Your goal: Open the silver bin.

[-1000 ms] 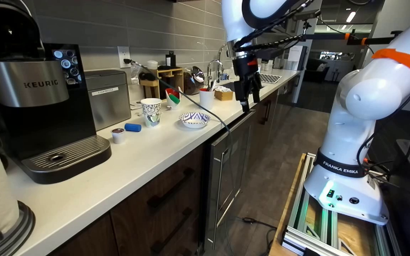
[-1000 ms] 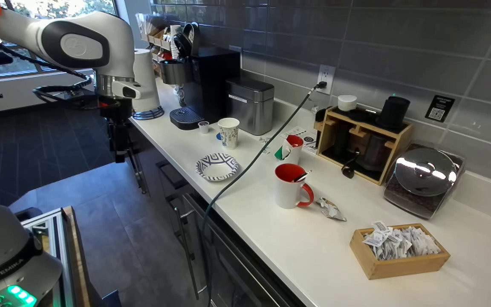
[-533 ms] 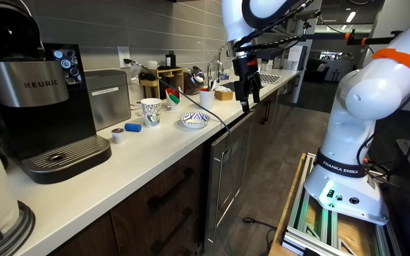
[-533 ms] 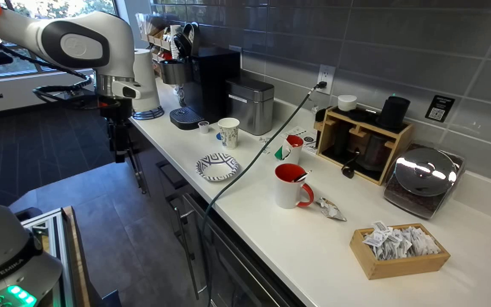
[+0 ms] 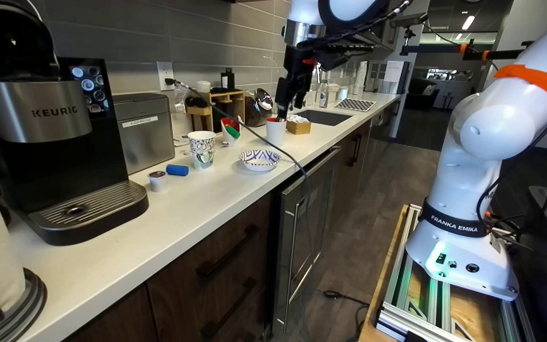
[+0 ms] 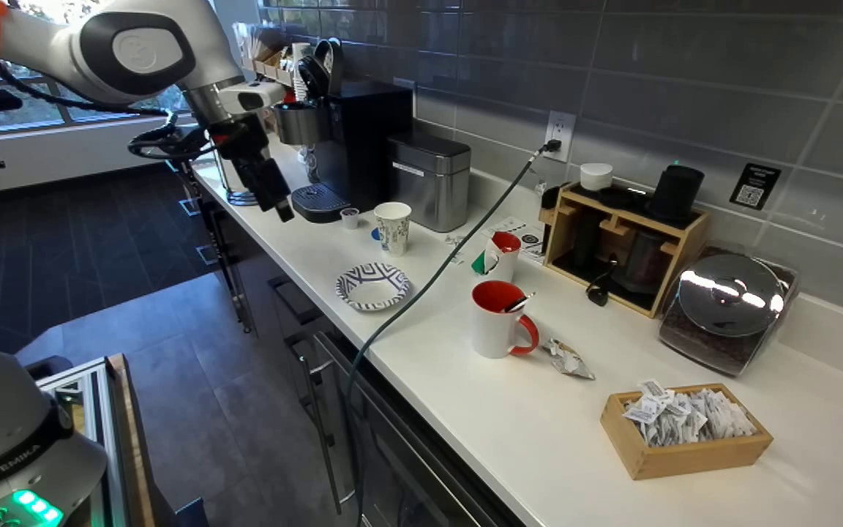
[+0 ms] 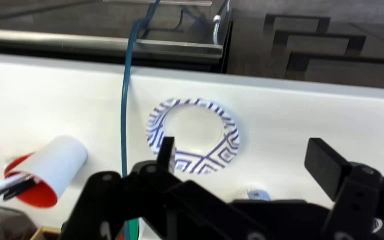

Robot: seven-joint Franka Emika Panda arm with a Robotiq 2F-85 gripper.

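Wrist view: the tool (image 7: 244,155) has its fingers (image 7: 327,168) parted wide, the white desk (image 7: 288,116) behind them. In an exterior view, "KEURIG" reads plainly on the coffee machine (image 5: 60,152) and "FRANKA EMIKA" on the black band (image 5: 454,224) at the base of the arm (image 5: 487,128). The silver bin (image 5: 146,142) stands just beside the coffee machine — lid (image 6: 429,150) down, its white label (image 5: 140,122) too small to read. Near the machine's drip tray (image 5: 88,202) sit a small white pod (image 5: 158,183) and a patterned paper cup (image 5: 202,150); farther from it, a red-lined mug (image 6: 489,333) holds pen-like sticks (image 6: 518,301) — and, farthest from the machine, a wooden box (image 6: 699,462) is heaped with paper packets (image 6: 687,419).
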